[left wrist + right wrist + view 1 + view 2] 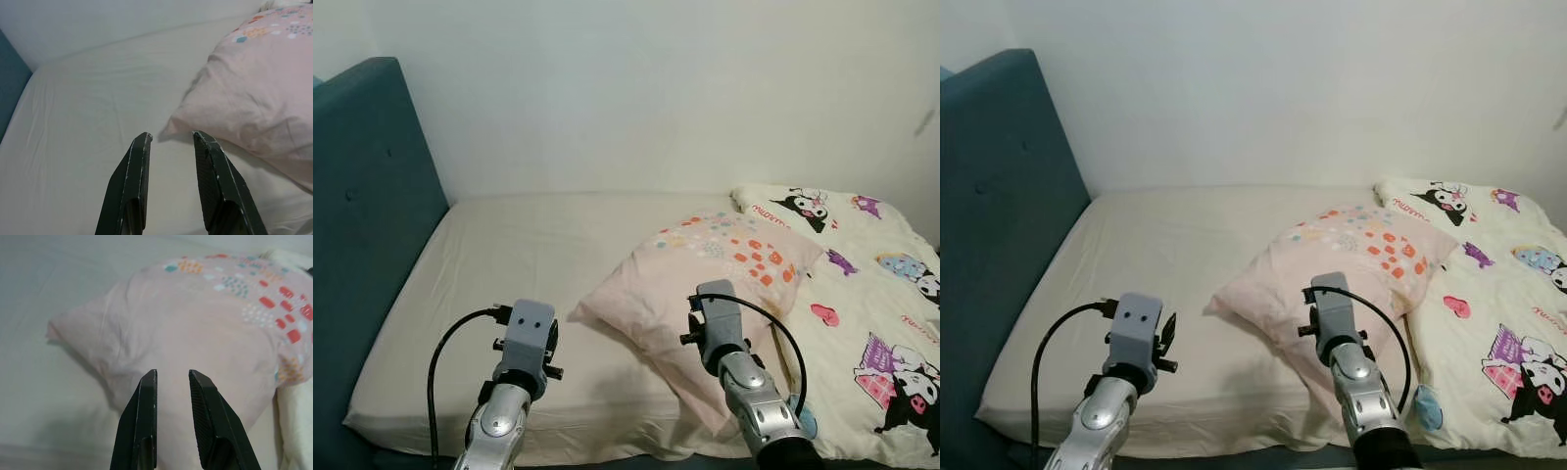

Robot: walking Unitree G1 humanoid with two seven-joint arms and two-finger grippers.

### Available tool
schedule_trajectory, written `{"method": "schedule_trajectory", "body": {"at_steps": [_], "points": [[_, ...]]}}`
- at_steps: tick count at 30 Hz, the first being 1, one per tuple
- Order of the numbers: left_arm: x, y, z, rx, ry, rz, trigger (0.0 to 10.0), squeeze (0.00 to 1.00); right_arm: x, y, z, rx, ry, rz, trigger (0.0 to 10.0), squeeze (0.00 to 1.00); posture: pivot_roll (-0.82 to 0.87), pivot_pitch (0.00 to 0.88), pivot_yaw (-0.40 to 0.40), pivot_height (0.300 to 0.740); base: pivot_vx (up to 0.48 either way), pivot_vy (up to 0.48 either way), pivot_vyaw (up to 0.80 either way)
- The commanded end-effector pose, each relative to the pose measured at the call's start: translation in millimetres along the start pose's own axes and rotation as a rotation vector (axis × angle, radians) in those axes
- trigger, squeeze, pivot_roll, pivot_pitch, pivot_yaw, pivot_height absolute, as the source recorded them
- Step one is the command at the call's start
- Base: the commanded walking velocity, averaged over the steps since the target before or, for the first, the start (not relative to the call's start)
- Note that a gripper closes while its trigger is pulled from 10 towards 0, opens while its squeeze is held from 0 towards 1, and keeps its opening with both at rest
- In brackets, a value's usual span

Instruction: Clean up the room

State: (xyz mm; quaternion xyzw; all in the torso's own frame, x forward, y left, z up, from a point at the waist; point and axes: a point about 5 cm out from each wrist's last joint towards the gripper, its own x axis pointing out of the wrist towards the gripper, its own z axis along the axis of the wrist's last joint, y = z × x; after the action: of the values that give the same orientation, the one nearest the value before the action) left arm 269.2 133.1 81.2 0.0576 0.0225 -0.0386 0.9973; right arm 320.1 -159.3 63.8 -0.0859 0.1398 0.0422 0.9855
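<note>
Cream bed (509, 255) against white wall (636, 88)

We hold both silver arms forward and raised over the near edge of the bed (509, 245). Our left gripper (171, 142) hangs above the bed, fingers parted with a clear gap, tips pointing toward its far side. Our right gripper (172, 379) sits to the right of it, also above the bed, fingers likewise apart.
</note>
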Motion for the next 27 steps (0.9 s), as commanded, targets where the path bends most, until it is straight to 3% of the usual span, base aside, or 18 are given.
{"method": "schedule_trajectory", "body": {"at_steps": [1, 17, 27], "points": [[0.7, -1.7, -0.3, -0.014, -0.001, -0.008, 10.0, 0.00, 2.4, 0.8, 6.2, -0.014, -0.028, -0.002, 10.0, 0.00, 0.05, 0.000, -0.038, 0.740, 0.000, 0.000, 0.00], [1.3, 2.3, 2.5, -0.018, -0.018, 0.005, 10.0, 0.00, 5.6, -2.1, 11.2, -0.008, -0.057, -0.019, 10.0, 0.00, 0.05, 0.003, -0.037, 0.740, 0.000, 0.000, 0.00], [-0.1, 1.4, 2.5, -0.016, -0.016, -0.008, 10.0, 0.00, 2.4, 9.2, -1.7, -0.017, -0.002, 0.033, 10.0, 0.00, 0.06, 0.010, -0.043, 0.740, 0.000, 0.000, 0.00]]}}
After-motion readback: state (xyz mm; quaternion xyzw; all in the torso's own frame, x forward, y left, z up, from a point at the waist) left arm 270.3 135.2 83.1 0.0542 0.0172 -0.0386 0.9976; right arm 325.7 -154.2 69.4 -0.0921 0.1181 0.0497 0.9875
